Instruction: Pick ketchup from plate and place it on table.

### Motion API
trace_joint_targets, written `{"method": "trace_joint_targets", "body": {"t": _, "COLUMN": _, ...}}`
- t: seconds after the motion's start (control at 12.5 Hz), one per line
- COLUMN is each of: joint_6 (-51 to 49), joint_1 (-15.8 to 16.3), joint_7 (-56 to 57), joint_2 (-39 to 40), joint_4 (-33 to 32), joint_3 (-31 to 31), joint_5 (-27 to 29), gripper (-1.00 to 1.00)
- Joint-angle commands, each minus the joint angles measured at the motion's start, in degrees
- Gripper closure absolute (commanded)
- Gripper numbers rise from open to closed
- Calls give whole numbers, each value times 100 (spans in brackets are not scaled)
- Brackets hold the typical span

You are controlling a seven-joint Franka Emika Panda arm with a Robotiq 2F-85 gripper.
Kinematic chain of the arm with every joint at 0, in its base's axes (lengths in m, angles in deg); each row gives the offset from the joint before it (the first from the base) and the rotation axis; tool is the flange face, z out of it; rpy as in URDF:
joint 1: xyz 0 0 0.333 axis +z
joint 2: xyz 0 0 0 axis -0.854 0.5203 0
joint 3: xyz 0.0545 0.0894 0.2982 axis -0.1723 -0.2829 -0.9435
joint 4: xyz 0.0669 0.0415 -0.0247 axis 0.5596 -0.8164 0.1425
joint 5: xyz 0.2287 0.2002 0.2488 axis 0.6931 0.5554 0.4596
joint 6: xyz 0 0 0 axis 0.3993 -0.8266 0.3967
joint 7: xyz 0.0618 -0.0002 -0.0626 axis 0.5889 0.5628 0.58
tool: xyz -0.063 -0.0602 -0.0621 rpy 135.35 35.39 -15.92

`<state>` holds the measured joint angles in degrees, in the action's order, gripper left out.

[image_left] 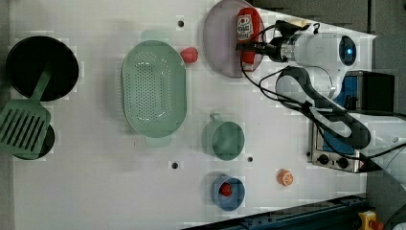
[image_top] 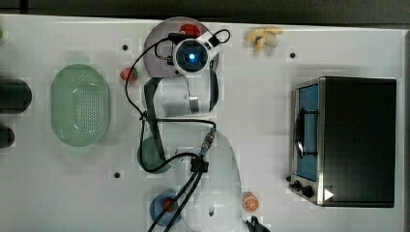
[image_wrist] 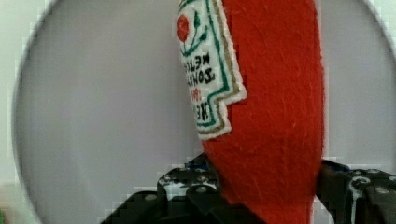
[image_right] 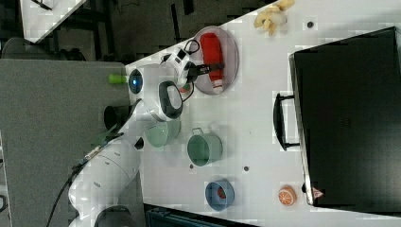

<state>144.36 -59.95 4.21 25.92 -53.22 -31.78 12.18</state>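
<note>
The ketchup (image_wrist: 275, 116) lies on the plate (image_left: 221, 45), its red felt body between the two fingers (image_wrist: 187, 184) of the gripper (image_left: 245, 46), which are closed against both of its sides. In the left view the bottle (image_left: 246, 28) is at the plate's right part, with the white label facing up. The plate sits at the far edge of the table (image_left: 95, 182) in the left view. Just beside the plate, on the left view's left, is a strawberry (image_left: 189, 54), and next to it a green basket (image_left: 153, 92). Nearer stand a green cup (image_left: 223, 140) and a blue dish (image_left: 229, 192).
</note>
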Motion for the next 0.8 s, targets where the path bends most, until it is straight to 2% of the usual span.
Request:
{"method": "trace_joint_targets", "body": {"t": 0.08, "joint_6": -55, "joint_1": -99, "joint_7": 149, "joint_2": -501, "joint_4": 54, "joint_3": 52, "joint_5": -22, "gripper": -23}}
{"method": "trace_joint_targets", "body": {"t": 0.4, "joint_6": -1128, "joint_1": -129, "joint_7": 141, "joint_2": -1568, "joint_4": -247, "joint_3": 85, "joint_5": -18, "gripper": -23}}
{"method": "trace_joint_targets", "body": {"t": 0.8, "joint_6": -2039, "joint_1": -197, "joint_7": -16, "joint_2": -3031, "joint_4": -1110, "joint_3": 99, "joint_5": -3, "gripper": -23}}
